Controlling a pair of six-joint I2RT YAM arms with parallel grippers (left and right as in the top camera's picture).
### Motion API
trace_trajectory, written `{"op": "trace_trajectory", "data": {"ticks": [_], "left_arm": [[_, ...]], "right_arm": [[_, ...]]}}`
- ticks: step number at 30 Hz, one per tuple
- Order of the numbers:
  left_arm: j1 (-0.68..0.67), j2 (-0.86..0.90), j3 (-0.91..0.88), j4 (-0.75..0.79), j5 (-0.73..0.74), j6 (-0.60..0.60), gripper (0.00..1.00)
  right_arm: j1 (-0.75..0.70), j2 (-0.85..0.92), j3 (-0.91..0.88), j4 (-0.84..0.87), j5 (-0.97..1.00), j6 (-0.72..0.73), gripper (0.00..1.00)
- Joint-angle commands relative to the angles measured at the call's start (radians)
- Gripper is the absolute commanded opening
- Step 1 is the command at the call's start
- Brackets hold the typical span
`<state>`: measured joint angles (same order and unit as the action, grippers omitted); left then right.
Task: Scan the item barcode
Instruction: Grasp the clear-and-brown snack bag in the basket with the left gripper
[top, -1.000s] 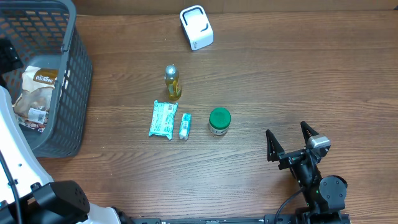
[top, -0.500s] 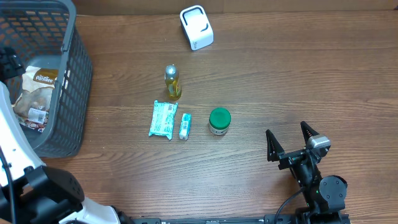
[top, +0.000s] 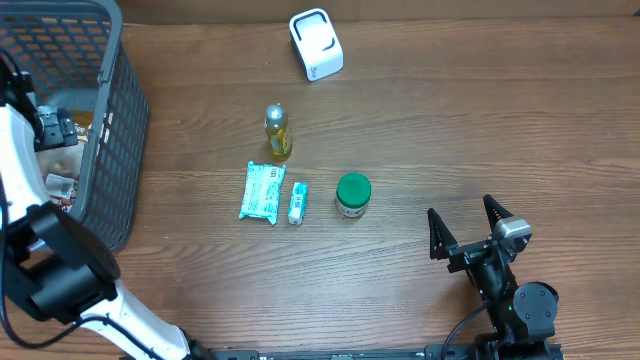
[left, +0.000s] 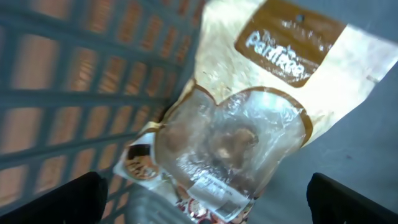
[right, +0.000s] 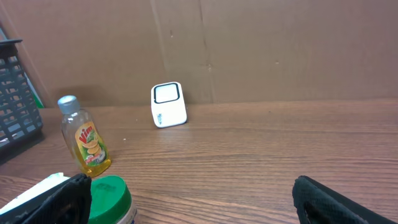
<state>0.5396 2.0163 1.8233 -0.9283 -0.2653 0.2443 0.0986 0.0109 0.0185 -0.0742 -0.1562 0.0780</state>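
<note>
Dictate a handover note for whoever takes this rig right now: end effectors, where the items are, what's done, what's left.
Left end effector: open, empty, inside the gray basket, over the snack bag.
Right end effector: open, empty, well above the table's near right.
White scanner: far edge. Mid-table: soap bottle, teal packet, small teal pack, green-lidded jar.
Done: nothing is held yet.
Left: probably grasp the snack bag and show its barcode to the scanner.

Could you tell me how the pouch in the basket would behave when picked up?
The pouch is probably floppy and light: thin crinkled film with loose contents showing. Its glossy surface may be slippery. Lying slack against the basket wall, it may sag.
</note>
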Motion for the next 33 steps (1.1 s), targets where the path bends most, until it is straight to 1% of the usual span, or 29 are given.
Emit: {"op": "trace_trajectory", "data": {"ticks": [1, 11, 17, 27, 29, 33], "left_arm": [[0.006, 0.06, -0.01, -0.001, 0.011, 0.05, 1.0], [0.023, 0.165, -0.011, -0.008, 0.034, 0.087, 1.0], [0.049, 0.188, -0.021, -0.013, 0.09, 0.101, 1.0], [0.079, 0.188, -0.125, 0.044, 0.111, 0.1, 0.99], [0.079, 0.188, -0.136, 0.05, 0.113, 0.1, 0.91], [0.074, 0.186, -0.135, 0.05, 0.141, 0.098, 0.69]], "right_arm": [[-0.005, -0.008, -0.011, 0.005, 0.005, 0.0, 1.0], [-0.005, -0.008, -0.011, 0.005, 0.005, 0.0, 1.0], [-0.005, -0.008, -0.011, 0.005, 0.005, 0.0, 1.0], [-0.005, -0.008, -0.011, 0.005, 0.005, 0.0, 1.0], [-0.005, -0.008, -0.011, 0.005, 0.005, 0.0, 1.0], [-0.005, -0.008, -0.011, 0.005, 0.005, 0.0, 1.0]]}}
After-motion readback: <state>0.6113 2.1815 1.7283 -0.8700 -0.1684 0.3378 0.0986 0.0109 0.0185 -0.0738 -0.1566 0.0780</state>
